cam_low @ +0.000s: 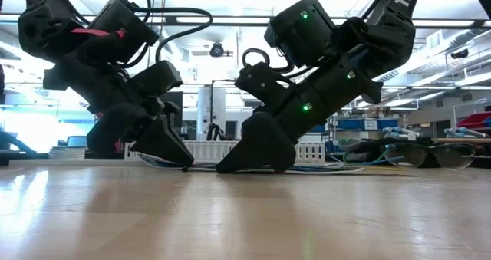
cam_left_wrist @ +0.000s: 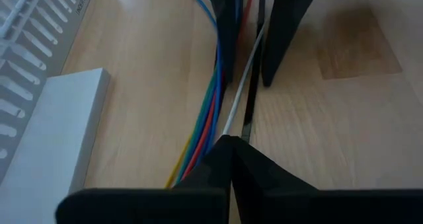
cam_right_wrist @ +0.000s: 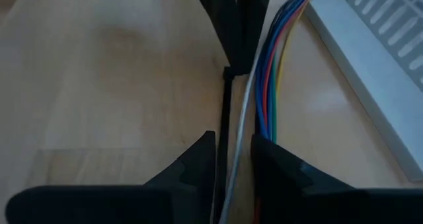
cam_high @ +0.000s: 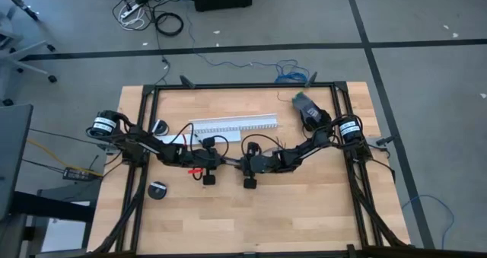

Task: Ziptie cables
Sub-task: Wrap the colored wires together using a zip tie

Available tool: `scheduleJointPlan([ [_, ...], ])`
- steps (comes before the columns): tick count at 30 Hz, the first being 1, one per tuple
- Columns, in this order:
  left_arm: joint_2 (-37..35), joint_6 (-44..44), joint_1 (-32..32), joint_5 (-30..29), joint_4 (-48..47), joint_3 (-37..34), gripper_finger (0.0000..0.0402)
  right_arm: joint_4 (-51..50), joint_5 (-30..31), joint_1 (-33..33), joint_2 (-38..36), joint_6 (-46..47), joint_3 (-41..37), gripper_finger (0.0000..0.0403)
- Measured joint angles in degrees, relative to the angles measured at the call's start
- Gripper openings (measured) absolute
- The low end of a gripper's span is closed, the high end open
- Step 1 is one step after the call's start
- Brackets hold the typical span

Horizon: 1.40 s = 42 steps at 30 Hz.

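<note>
My left gripper (cam_left_wrist: 230, 145) is pressed fully together at the near end of the ziptie (cam_left_wrist: 250, 98); whether it pinches the strip I cannot tell. My right gripper (cam_right_wrist: 232, 145) faces it, fingers partly spread, with the ziptie and a grey cable running between them. The cables (cam_right_wrist: 271, 85) lie flat on the table (cam_high: 304, 205), just beside the ziptie, between my two grippers. Step in hand, as I judge it: secure the strip. Procedure: close the right fingers on the strip only, excluding the grey cable; keep the strip straight; avoid dragging the bundle toward the channel (cam_high: 232, 125)
</note>
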Motion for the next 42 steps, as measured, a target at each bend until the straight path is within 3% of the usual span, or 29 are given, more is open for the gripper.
scheduleJointPlan([
  [5, 0.0, 0.0, 0.0, 0.09, 0.16, 0.0, 0.0, -2.02, -0.84, -0.52, -0.03, 0.39, 0.03, 0.0092],
  [10, 0.0, 0.0, 0.0, 0.15, 0.31, 0.0, 0.0, -4.15, -6.39, -1.87, -0.24, 5.74, 0.11, 0.0082],
  [16, 0.0, 0.0, 0.0, -0.42, 2.74, 0.0, 0.0, -6.03, -11.17, -2.35, -0.24, 9.49, 0.15, 0.0016],
  [23, -0.02, 0.02, -0.02, -7.19, 6.61, 0.02, 0.0, -5.68, -13.37, -1.98, -0.44, 12.63, -0.04, 0.0001],
  [30, -2.13, -2.03, -0.02, -10.57, 5.24, 0.03, 0.0, -10.78, -16.51, -0.05, -6.54, 12.27, -0.44, 0.0],
  [36, -4.04, -7.51, -0.1, -9.25, -1.45, 0.0, 0.0, -18.38, -9.11, 2.09, -13.41, 11.06, -0.37, 0.0],
  [42, -3.96, -9.45, -0.57, -5.53, -1.88, 0.0, 0.0, -21.19, -4.13, 3.22, -17.64, 10.14, -0.26, 0.0],
])
